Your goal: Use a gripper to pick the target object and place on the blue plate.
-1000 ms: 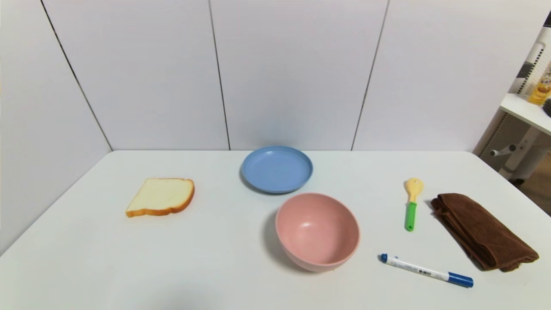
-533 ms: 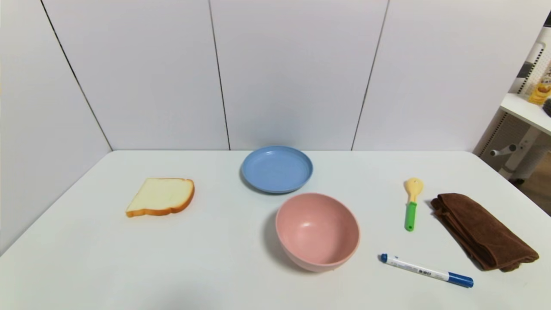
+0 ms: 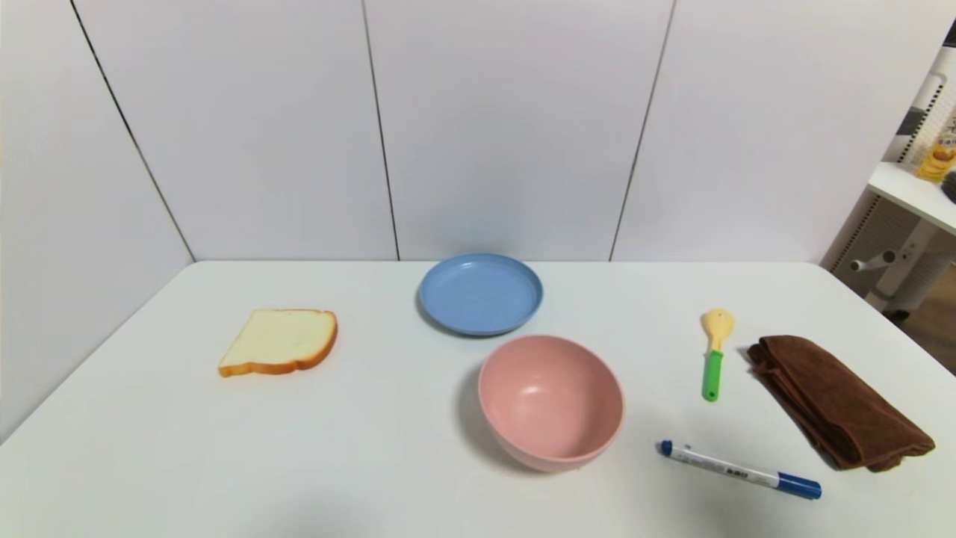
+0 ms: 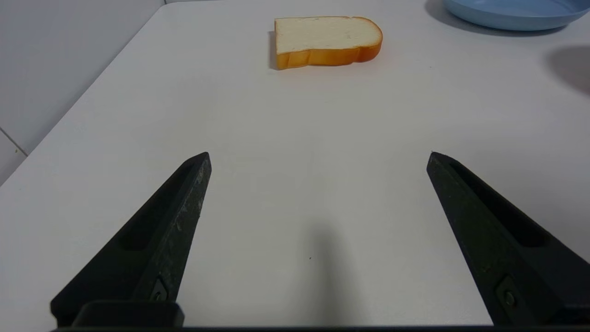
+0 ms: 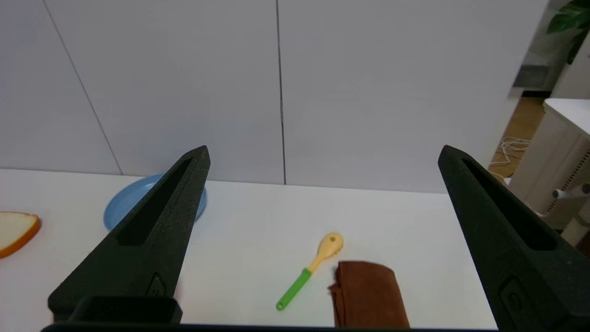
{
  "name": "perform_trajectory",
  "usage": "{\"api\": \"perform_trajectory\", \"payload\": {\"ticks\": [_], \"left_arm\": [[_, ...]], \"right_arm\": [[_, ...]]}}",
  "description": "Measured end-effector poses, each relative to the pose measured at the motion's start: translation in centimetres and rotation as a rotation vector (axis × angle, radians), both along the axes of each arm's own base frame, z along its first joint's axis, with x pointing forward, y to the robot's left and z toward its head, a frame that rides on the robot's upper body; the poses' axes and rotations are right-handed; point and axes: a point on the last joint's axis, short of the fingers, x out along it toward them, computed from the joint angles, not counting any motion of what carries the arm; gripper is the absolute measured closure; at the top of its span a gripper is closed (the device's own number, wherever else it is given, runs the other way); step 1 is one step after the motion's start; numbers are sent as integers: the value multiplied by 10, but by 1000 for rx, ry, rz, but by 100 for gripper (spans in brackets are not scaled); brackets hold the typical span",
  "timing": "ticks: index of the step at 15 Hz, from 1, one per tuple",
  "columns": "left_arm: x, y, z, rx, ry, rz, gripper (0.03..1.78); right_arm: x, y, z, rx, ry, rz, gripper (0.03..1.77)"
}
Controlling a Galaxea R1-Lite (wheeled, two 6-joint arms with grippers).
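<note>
The toy spoon (image 3: 712, 357), pale yellow head and green handle, lies on the white table at the right, head pointing away from me; the right wrist view shows the spoon (image 5: 309, 269) ahead of and below my right gripper (image 5: 322, 154), which is open and empty. The blue plate (image 3: 480, 293) sits at the table's far centre, and its rim (image 5: 115, 210) peeks out behind one right finger. My left gripper (image 4: 318, 157) is open, low over bare table near the front left. Neither gripper appears in the head view.
A pink bowl (image 3: 551, 401) stands just in front of the plate. A folded brown cloth (image 3: 836, 400) lies right of the spoon, a white-and-blue marker (image 3: 739, 469) in front of it. A bread slice (image 3: 280, 341) lies at the left.
</note>
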Motion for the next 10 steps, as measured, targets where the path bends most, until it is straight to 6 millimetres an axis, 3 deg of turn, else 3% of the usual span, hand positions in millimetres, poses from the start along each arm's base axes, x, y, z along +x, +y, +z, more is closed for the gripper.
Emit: {"api": "perform_trajectory", "payload": {"ticks": [3,5,10], "left_arm": [[0,0,0,0,0,0,12],[0,0,0,0,0,0,12],[0,0,0,0,0,0,12]], "right_arm": [[51,11,25,-6,43,81,9],[85,22,29,-13,96,148,9],[168,46,-1,-40,339,204,9]]}}
